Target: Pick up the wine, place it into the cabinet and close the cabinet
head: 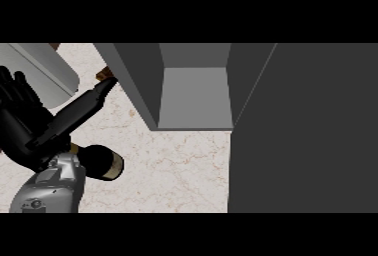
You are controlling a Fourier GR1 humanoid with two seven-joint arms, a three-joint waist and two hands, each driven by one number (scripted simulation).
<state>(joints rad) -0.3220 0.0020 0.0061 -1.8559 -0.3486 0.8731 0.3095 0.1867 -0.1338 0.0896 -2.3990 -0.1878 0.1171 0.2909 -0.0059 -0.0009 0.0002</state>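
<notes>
The wine bottle [74, 116] lies tilted at the left of the frame, a short dark body with a tan label, its neck end pointing left toward the wrist. It sits to the left of the cabinet [196, 97], still outside the opening. The left hand [26, 107] is at the far left edge, its black fingers spread straight and upward, away from the bottle. Below it, the grey forearm [52, 185] comes in from the lower left, with the black and tan bottle beside it. The cabinet stands open at the upper middle, its grey interior visible, and its dark door [303, 130] fills the right side. A marbled counter [170, 170] lies beneath. A pale rounded object [44, 67] shows in the upper left corner.
</notes>
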